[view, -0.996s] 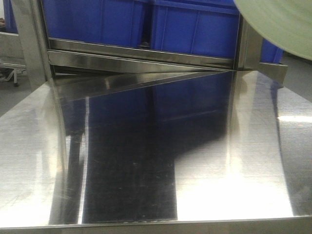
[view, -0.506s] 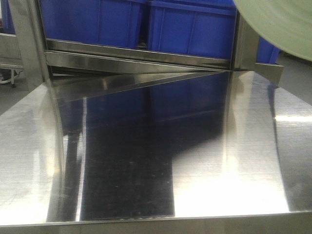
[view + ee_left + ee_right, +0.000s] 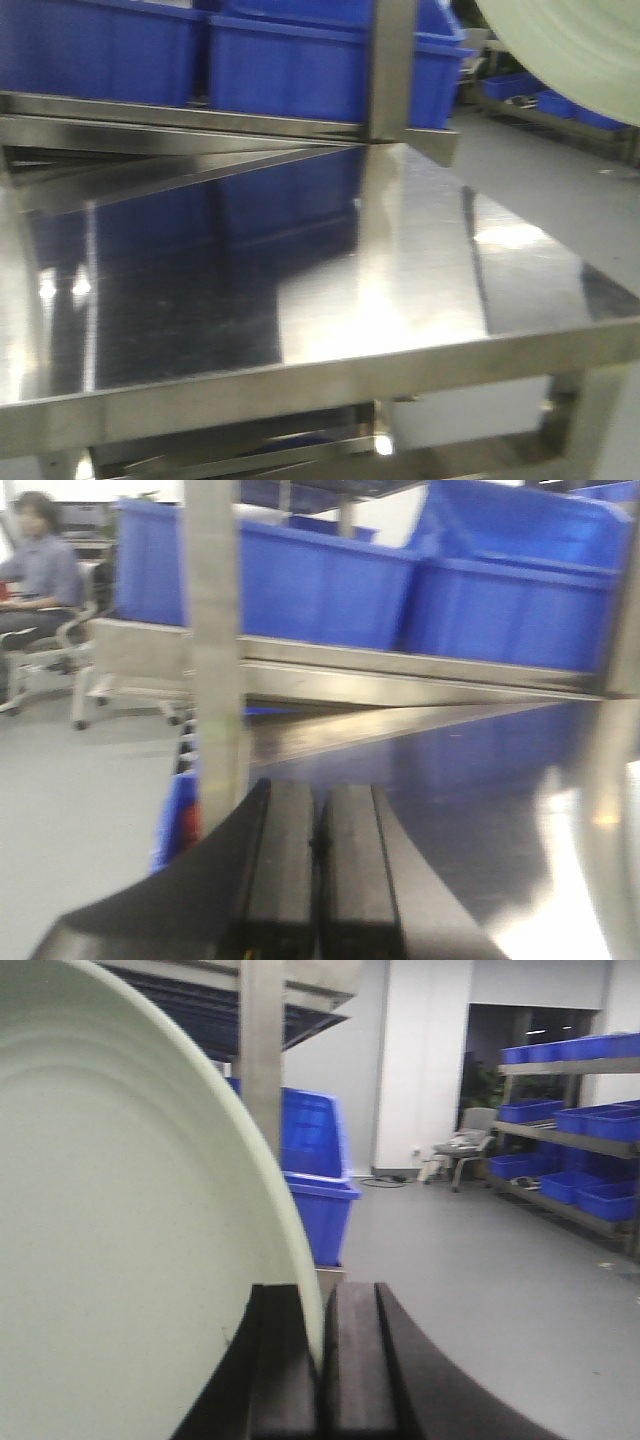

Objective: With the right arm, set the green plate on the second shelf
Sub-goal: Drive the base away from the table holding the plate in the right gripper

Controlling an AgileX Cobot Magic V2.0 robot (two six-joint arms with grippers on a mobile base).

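The green plate (image 3: 120,1240) is up in the air, held by its rim. It stands almost on its edge. Its pale face, with faint rings, fills the left half of the right wrist view.

The right gripper (image 3: 318,1345) has its 2 black fingers squeezed onto the rim, with only that thin edge between them.

In the front view the plate (image 3: 570,50) peeks in at the top right corner. It is higher than the shiny steel shelf (image 3: 420,250) and does not touch it.

A steel post (image 3: 262,1060) stands just behind the plate's rim in the right wrist view, and a blue bin (image 3: 315,1195) sits past the post. Across the grey floor (image 3: 480,1290), far off on the right, are racks (image 3: 570,1130) full of more blue boxes.

In the front view a row of blue bins (image 3: 290,65) sits along the back of the steel shelf, and the shelf top mirrors them.

The left gripper (image 3: 318,830) has its 2 fingers close together but slightly apart, with nothing between them. It is low, in front of the same shiny shelf. Far to its left a person (image 3: 40,565) sits on a chair.
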